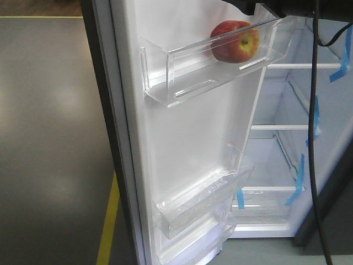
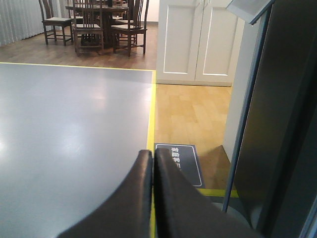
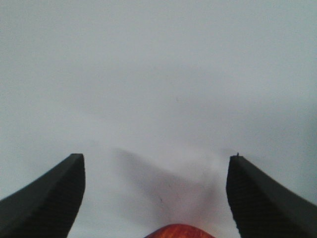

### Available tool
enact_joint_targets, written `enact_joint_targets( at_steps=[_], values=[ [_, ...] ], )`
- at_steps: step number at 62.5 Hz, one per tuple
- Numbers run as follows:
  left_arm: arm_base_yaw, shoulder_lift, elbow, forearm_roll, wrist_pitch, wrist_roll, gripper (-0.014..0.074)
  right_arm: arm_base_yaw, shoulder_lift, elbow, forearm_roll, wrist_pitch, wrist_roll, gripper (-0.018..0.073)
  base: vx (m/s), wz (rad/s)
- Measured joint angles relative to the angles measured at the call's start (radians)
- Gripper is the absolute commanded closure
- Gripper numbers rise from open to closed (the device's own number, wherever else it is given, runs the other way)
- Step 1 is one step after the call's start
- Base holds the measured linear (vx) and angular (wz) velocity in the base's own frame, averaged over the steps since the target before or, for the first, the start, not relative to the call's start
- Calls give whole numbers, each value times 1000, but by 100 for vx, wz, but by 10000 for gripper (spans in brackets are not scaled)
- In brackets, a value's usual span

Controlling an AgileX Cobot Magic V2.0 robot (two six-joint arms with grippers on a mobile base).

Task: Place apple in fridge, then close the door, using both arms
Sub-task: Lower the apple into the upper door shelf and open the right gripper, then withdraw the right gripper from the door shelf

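The red apple (image 1: 234,41) with a yellow patch rests in the upper clear bin (image 1: 182,83) of the open door (image 1: 187,138), against its white inner liner. In the right wrist view my right gripper (image 3: 156,157) is open, its fingers wide apart and touching nothing. The top of the apple (image 3: 181,231) shows low between them, with the white liner (image 3: 158,74) behind. A black part of the right arm (image 1: 287,6) shows at the top edge. My left gripper (image 2: 152,153) is shut on nothing, beside the door's dark outer face (image 2: 287,124). The fridge (image 1: 287,110) stands open.
Two lower clear bins (image 1: 204,199) project from the door liner. A thin black cable (image 1: 314,138) hangs in front of the fridge interior, which has blue tape strips (image 1: 298,182). A yellow floor line (image 1: 108,221) runs beside the door. White cabinets (image 2: 198,39) and dining chairs (image 2: 94,25) stand far off.
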Motion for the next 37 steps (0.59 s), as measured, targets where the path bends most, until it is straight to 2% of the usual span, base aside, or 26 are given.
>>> enact_joint_targets(
  at_steps=[7, 19, 25, 29, 37],
  values=[
    [0, 0, 0, 0, 0, 0, 603, 0, -21, 1, -4, 0, 2, 182, 0, 0],
    [0, 0, 0, 0, 0, 0, 603, 0, -137, 1, -25, 23, 3, 574, 0, 0],
    [0, 0, 0, 0, -1, 0, 603, 0, -214, 0, -80, 75, 12, 570, 0, 0],
    [0, 0, 0, -7, -3, 0, 603, 0, -273, 2, -150, 121, 49, 564, 0, 0],
    [0, 0, 0, -100, -11, -1, 603, 0, -391, 73, -268, 167, 126, 564, 0, 0]
  ],
)
